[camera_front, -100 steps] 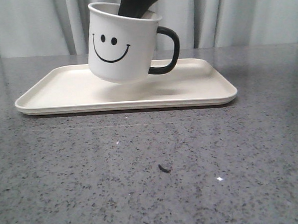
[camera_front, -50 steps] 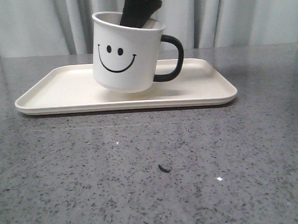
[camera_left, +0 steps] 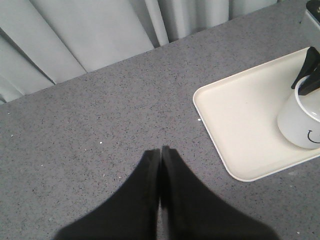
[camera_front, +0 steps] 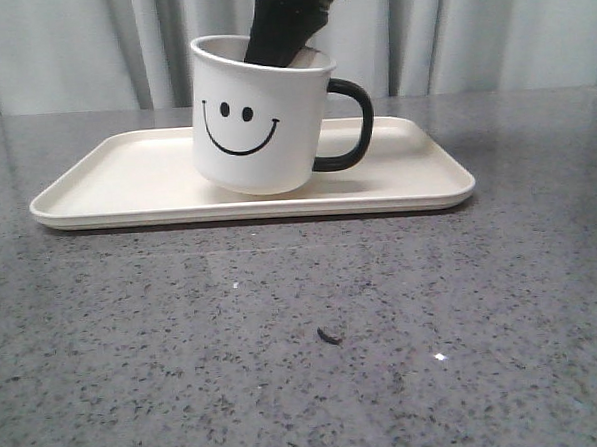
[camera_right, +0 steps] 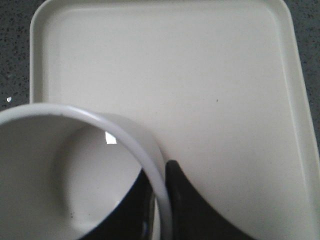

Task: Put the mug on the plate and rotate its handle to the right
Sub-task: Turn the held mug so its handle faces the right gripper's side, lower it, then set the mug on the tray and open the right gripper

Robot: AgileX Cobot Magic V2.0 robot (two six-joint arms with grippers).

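Mug [camera_front: 259,115] with the smiley face sits slightly tilted on the plate [camera_front: 126,177] in the front view, its face turned toward the camera and its black handle [camera_front: 351,124] pointing to the right side of the picture; whether its base lies fully flat on the plate I cannot tell, though the lower edge looks to be touching; the right tool [camera_front: 286,29] comes down from above, one dark finger reaching inside the mug past the rim; the plate lies on the grey speckled table [camera_front: 304,333], with pale curtains [camera_front: 489,28] behind; a small dark speck [camera_front: 329,335] lies on the table nearer the camera, well apart from the plate.

From the left wrist view, the left tool [camera_left: 160,165] hovers over bare table with its two dark fingers pressed together, holding nothing; the plate [camera_left: 240,115] and the mug [camera_left: 302,117] lie well apart from it, the other arm's dark finger [camera_left: 307,75] sticking up out of the mug.

From the right wrist view, the right tool [camera_right: 161,200] is clamped on the mug's [camera_right: 60,165] wall: one finger [camera_right: 125,215] inside the white bowl, the other finger [camera_right: 195,205] outside, the rolled rim between them; beneath lies the cream surface of the plate [camera_right: 210,80], its raised rim and rounded corners showing.
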